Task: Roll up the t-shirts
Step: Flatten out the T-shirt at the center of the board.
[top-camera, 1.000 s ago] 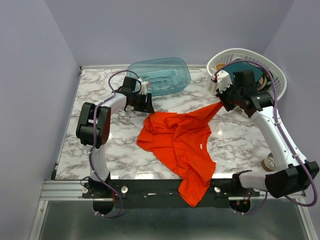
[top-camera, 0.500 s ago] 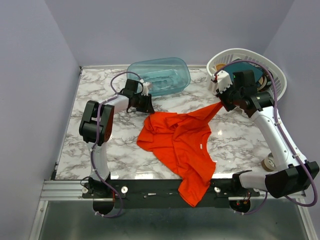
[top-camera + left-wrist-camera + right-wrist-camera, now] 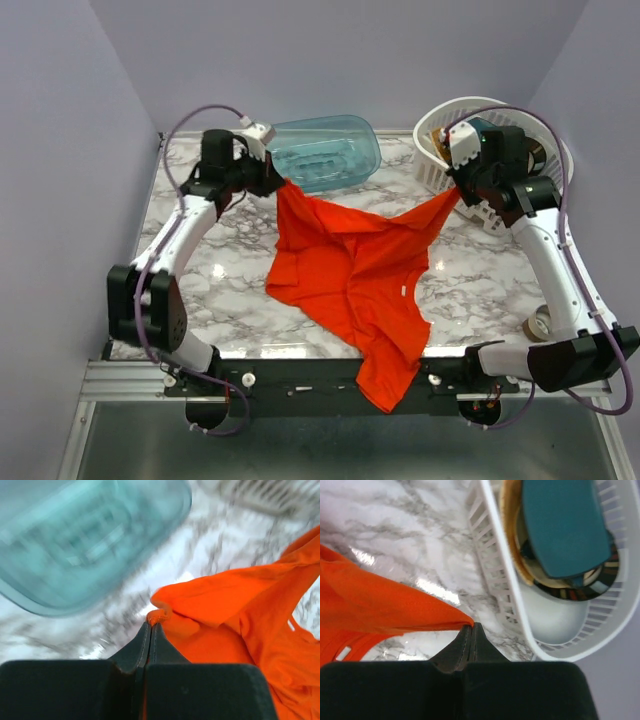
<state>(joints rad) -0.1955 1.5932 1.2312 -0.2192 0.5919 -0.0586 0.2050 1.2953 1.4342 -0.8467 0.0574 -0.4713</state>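
Left gripper (image 3: 150, 624) and right gripper (image 3: 472, 626) each clamp a corner of the soft red-orange t-shirt (image 3: 350, 270); a blurred teal plastic tub (image 3: 75, 540) seemingly lies beyond the left one.

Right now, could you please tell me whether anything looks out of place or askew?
The t-shirt lies crumpled, not flat, and its near end droops over the table edge, while the left hand and right hand pinch its far corners.

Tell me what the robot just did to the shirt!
The left claw shut on a corner of the t-shirt and pulled it back-left, beside the teal tub. The right claw kept pinching its corner, shifting farther back. Tub and white basket stayed put.
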